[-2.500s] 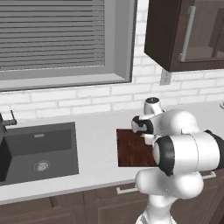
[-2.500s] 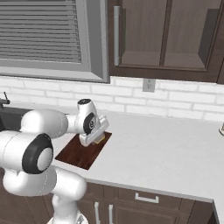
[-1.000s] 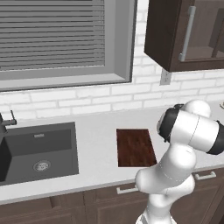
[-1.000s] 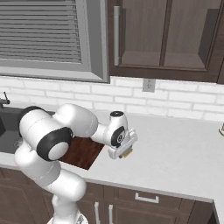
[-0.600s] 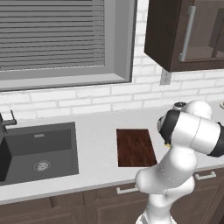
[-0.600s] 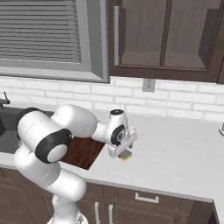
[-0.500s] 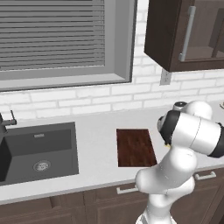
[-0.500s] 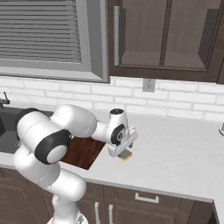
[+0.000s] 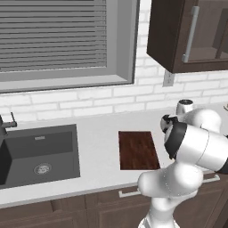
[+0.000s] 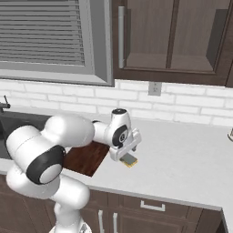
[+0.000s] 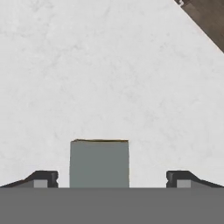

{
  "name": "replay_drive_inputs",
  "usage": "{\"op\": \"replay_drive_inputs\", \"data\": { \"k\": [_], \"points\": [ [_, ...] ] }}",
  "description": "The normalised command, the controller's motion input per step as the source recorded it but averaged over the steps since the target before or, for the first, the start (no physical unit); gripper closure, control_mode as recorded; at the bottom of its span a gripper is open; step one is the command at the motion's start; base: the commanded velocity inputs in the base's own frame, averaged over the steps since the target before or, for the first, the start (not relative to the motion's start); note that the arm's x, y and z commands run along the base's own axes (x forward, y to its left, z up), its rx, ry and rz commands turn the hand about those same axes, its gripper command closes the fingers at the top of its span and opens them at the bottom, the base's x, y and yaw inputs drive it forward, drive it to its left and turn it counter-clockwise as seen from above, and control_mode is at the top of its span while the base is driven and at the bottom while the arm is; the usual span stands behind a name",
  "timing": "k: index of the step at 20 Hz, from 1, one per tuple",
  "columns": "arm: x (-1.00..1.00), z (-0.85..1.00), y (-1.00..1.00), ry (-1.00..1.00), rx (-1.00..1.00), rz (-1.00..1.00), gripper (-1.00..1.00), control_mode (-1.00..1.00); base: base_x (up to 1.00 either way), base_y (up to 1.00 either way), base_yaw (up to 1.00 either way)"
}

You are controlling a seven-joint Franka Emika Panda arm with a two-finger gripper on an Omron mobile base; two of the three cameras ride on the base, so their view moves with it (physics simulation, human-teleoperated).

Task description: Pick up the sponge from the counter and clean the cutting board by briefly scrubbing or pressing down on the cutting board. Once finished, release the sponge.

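A: Entry, largest item first. Worktop (image 10: 191,150): light grey-white, running along the white brick wall above dark brown cabinets; dark grey sink basin (image 9: 38,153) sunk into it, well to the left of the cutting board.

B: Cutting board (image 9: 138,149)?

A: Dark reddish-brown, grain visible, lying flat on the worktop; nothing resting on its visible face in the left base view; in the right base view the arm covers part of it (image 10: 86,159); in the hand view it does not show.

B: Arm position relative to the board?

A: Reaches across and past the board's right edge; claw (image 10: 126,157) points down at the bare worktop just beside that edge.

B: Claw state?

A: Spread wide; hand view shows the two fingertips (image 11: 43,178) far apart, with clear gaps between each tip and the sponge; gripping nothing.

B: Sponge location?

A: Sponge (image 11: 99,164) sits between the fingertips, centred, grey-green top facing the camera, a thin yellow line at its far edge; right base view shows it (image 10: 129,160) just right of the board, off it, on the worktop directly under the claw; yellow lower layer visible there; whether the tips touch the worktop, cannot tell.

B: Anything else?

A: Wall outlet (image 10: 154,88) on the brick above and to the right of the board.
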Motion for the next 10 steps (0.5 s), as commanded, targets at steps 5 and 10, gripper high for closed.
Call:
{"op": "replay_drive_inputs", "data": {
  "k": [5,10],
  "points": [
    [-0.21,0.33,0.25,-0.01,0.00,0.00,-1.00,-1.00,0.00,0.00,0.00],
    [-0.29,0.35,0.18,-0.08,-0.01,0.01,-1.00,-1.00,0.00,0.00,0.00]
  ]
}}
